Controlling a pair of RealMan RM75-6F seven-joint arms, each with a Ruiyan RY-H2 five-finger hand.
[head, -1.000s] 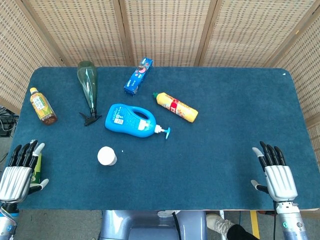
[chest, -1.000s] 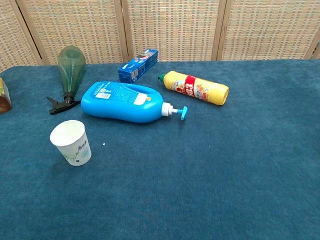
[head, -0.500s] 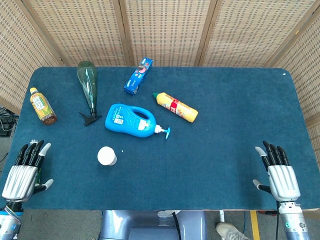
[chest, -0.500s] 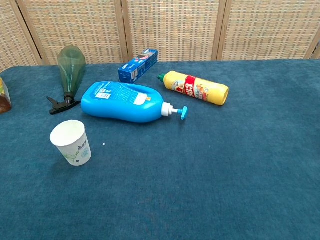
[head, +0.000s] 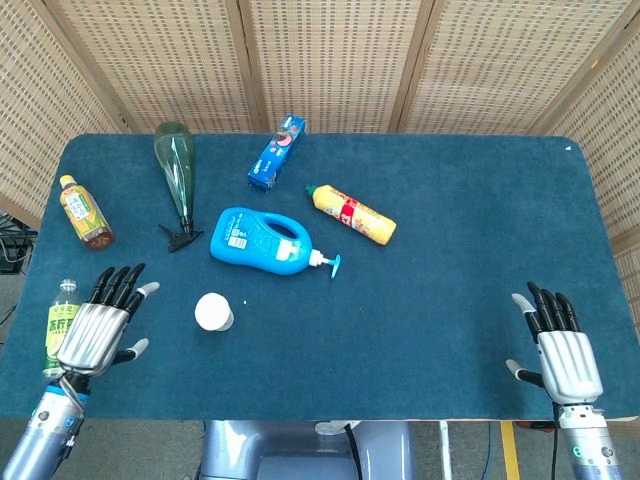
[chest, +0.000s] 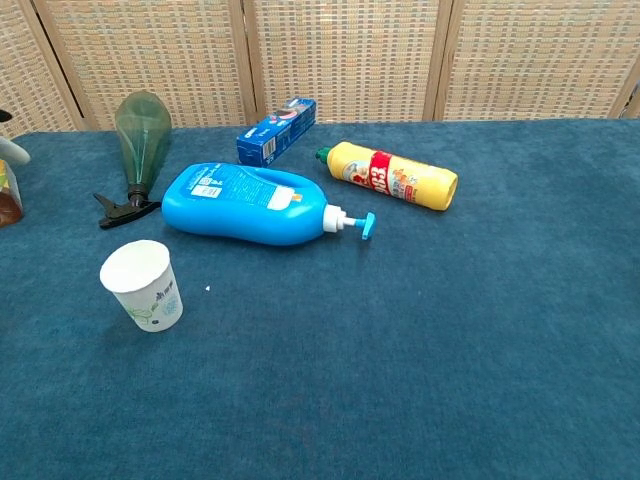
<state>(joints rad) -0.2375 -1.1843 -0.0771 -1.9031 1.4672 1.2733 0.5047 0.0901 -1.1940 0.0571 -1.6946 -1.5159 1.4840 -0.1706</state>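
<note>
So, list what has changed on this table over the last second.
The left hand has moved inward over the table's near left corner, fingers spread, uncovering a small green-labelled bottle lying beside it. It holds nothing. The right hand has barely drifted and is open. The paper cup, blue pump bottle and other things have not moved.

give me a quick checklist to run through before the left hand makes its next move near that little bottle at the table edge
1. Left hand holds nothing, fingers apart: ok.
2. Small bottle visible beside the left hand, lying at the left table edge: ok.
3. Whether hand and small bottle touch: cannot tell.
4. Paper cup upright, apart from the left hand: ok.
5. Right hand open at the near right edge, away from everything: ok.
6. Blue pump bottle lies on its side beyond the cup, out of the left hand's way: ok.
</note>
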